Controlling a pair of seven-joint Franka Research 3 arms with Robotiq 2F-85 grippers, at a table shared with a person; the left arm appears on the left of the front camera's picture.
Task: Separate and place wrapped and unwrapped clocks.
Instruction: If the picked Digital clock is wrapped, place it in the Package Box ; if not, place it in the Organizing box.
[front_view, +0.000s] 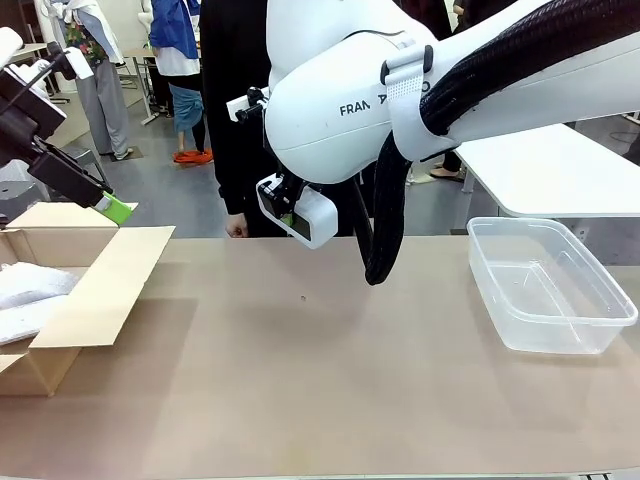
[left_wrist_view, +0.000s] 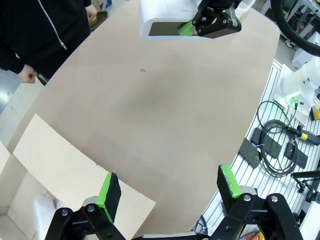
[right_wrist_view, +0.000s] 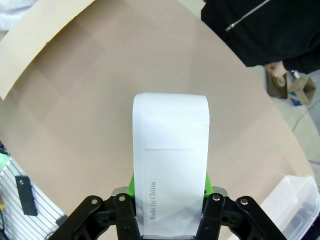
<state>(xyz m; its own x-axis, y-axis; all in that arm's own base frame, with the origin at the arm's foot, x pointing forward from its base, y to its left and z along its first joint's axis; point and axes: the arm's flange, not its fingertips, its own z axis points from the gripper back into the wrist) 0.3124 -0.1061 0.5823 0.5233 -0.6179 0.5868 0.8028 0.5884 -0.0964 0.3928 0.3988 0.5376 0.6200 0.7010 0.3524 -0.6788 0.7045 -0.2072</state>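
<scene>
My right gripper (front_view: 293, 215) is shut on the unwrapped clock (front_view: 308, 218), a smooth white block with a dark face, held above the table's far middle. In the right wrist view the clock (right_wrist_view: 170, 150) stands between the green pads, print on its side. The left wrist view shows that clock (left_wrist_view: 162, 27) far ahead. Whitish bubble-wrapped clocks (front_view: 28, 290) lie in the cardboard box (front_view: 95, 290) at the left; one bundle (left_wrist_view: 45, 209) shows below my left gripper (left_wrist_view: 169, 187). The left gripper (front_view: 112, 208) hovers open over the box, holding nothing.
A clear plastic container (front_view: 545, 290) stands empty at the table's right and shows as the container (right_wrist_view: 295, 205) in the right wrist view. A person in a black jacket (front_view: 235, 120) stands at the far edge, one hand (front_view: 237, 228) by the table. The box's flap (left_wrist_view: 75, 175) sticks out above the table.
</scene>
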